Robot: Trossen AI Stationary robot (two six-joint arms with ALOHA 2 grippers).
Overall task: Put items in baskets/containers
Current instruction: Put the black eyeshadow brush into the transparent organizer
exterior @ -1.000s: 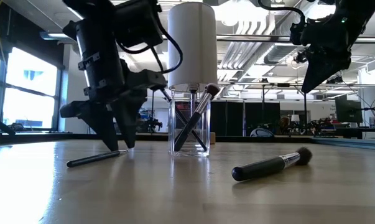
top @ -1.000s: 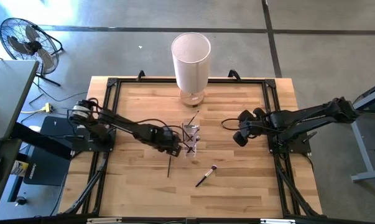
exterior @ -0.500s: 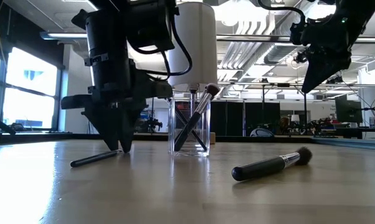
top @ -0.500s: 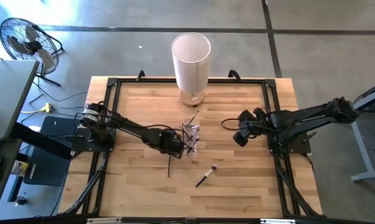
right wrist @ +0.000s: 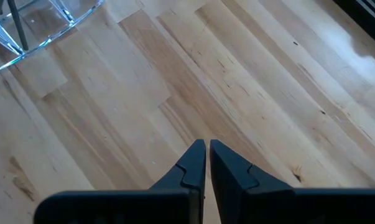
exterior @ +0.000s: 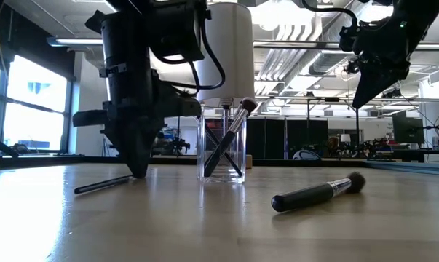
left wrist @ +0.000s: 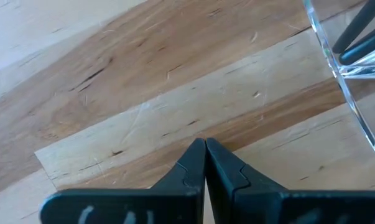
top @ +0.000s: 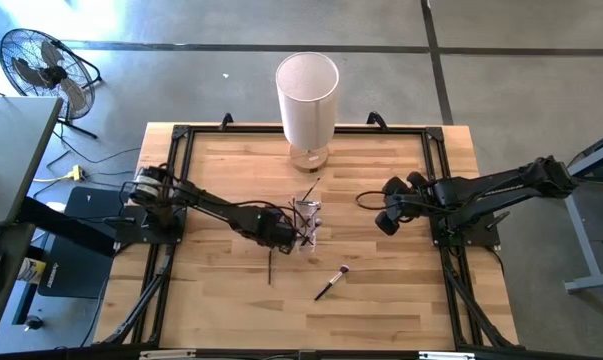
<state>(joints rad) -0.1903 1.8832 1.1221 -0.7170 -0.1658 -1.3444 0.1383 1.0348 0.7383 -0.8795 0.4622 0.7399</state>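
One thin brush [exterior: 103, 185] at left gripper [exterior: 137, 173]

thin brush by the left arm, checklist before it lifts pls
1. Left gripper down at the table, jaws shut: ok.
2. Thin brush caught between the jaws: no. Its near end lies at their tips, but the left wrist view shows them meeting with no handle between.
3. Clear cup upright beside the left gripper, brushes standing inside: ok.
4. Right gripper out of the way: ok, raised on the cup's other side, jaws shut and empty.
5. Thick brush clear of the lift: ok, it lies flat on the cup's far side.
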